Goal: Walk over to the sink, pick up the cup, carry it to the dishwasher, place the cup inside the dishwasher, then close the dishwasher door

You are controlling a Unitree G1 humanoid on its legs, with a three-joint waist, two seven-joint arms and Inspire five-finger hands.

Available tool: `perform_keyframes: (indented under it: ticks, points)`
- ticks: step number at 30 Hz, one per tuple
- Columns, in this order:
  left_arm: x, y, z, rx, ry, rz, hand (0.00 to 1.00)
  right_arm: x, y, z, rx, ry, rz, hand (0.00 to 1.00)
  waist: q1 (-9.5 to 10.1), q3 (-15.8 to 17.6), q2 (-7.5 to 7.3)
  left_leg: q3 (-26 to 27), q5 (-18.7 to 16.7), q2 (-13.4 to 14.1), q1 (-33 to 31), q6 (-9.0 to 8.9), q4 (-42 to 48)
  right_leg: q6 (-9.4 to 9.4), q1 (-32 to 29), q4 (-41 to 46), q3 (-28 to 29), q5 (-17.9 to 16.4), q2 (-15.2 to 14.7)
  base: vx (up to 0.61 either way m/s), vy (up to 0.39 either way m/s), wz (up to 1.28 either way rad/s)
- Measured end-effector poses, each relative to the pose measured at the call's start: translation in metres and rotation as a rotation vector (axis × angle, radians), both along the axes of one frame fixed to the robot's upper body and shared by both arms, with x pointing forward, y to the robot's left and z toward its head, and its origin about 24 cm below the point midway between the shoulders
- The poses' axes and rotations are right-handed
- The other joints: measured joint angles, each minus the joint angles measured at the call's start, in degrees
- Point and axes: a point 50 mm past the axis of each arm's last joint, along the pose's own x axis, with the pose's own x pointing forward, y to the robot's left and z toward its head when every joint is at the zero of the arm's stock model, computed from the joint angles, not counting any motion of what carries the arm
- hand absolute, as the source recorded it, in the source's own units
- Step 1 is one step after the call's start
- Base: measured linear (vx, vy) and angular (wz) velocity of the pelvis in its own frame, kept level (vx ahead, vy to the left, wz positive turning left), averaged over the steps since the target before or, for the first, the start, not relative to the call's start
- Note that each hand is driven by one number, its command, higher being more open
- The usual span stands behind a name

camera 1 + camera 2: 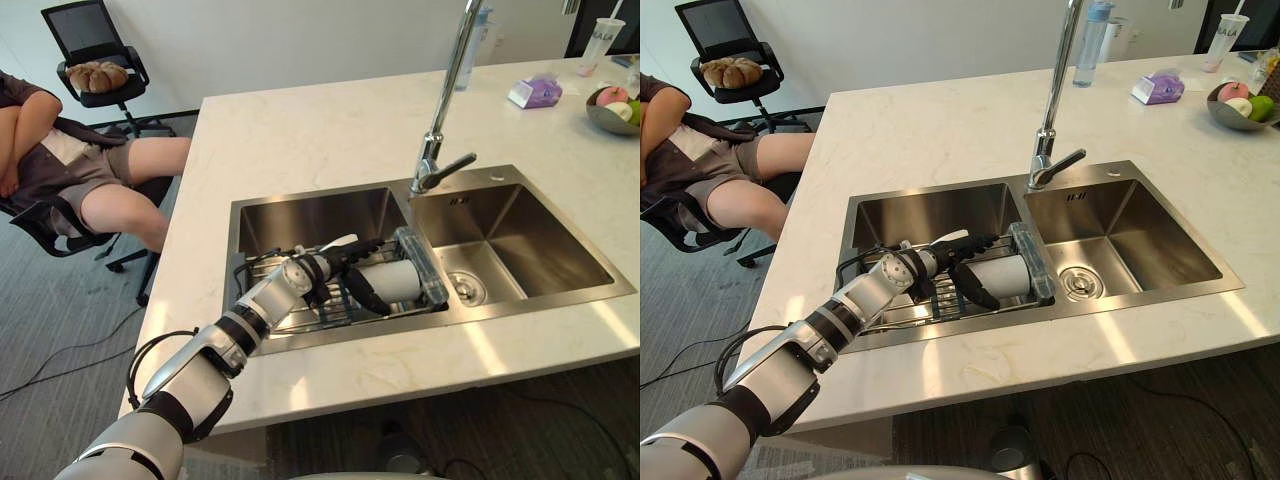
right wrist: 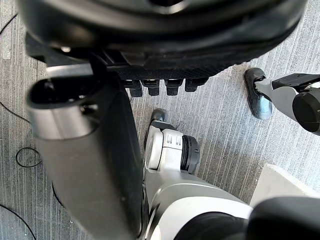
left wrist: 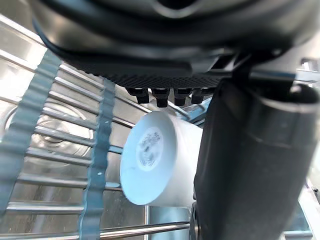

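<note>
Cup, place: the cup (image 1: 400, 280) is seen lying on its side on the wire rack (image 1: 310, 318), which is set in the left basin of the sink (image 1: 310, 218). It is at the rack's right end, close to the divider between the basins.

Cup, long axis: the axis runs roughly left to right along the rack and is nearly level.

Cup, pointing: the flat base is turned left, toward the reaching arm, as shown in the left wrist view. The mouth is turned right, toward a clear plastic piece (image 1: 420, 262) at the rack's end.

Left hand, position: the left hand (image 1: 345, 265) is stretched out from the near left over the rack and is brought right up to the cup's base end.

Left hand, state: the fingers (image 3: 165, 95) are held fairly straight above the cup and the thumb (image 3: 245, 165) is set down along its near side. The hand is spread around the cup, and no closing on it is seen.

Reason for the hold: this is judged to be a bracketing pose. With fingers over the body and thumb on the near side, a sideways-lying cup can be squeezed across its round wall.

Reason for the cup's lie: it is judged to be kept from rolling by the rack's wires.

Right hand: the right hand (image 2: 160, 45) is hung over the grey floor with fingers relaxed and nothing held.

Step in hand: the pickup is judged not yet completed, and the carry to the dishwasher is left to be done.
</note>
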Motion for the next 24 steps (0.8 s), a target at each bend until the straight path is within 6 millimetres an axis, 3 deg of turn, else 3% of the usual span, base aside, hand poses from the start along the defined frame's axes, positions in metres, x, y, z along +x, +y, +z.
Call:
perform_keyframes:
  ticks: [10,11,19,24]
  points:
    - [0.002,0.000,0.002,-0.020,0.001,-0.002,1.00,0.002,-0.003,0.001,-0.008,-0.008,0.016,1.00,-0.12,0.66,0.16,-0.37,0.10,-0.36,-0.13,0.07,-0.01,0.15,-0.24,0.73,-0.27,-0.38,-0.62,0.01,-0.004,0.01]
    - [0.003,0.001,0.004,-0.017,0.001,-0.008,0.00,0.003,-0.004,0.001,-0.013,-0.011,0.032,1.00,-0.37,0.86,0.15,-0.39,0.25,-0.41,-0.12,0.06,-0.01,0.15,-0.24,0.72,-0.36,-0.38,-0.69,0.00,0.000,0.00]
    - [0.013,0.010,0.019,0.119,-0.141,-0.030,0.00,0.009,-0.014,0.003,-0.037,-0.026,0.066,1.00,-2.15,1.96,1.81,-0.51,1.27,-0.02,-0.16,-0.28,-1.11,-0.10,-0.34,0.67,-1.42,-0.53,-0.50,0.01,-0.004,0.03]
    - [0.012,0.005,0.022,0.192,-0.244,-0.096,0.00,0.007,-0.015,0.003,-0.043,-0.022,0.063,1.00,-2.11,2.15,2.12,-0.65,1.56,0.01,-0.58,-0.40,-1.55,-0.15,-0.71,0.76,-1.60,-0.56,-0.52,0.01,-0.008,0.02]
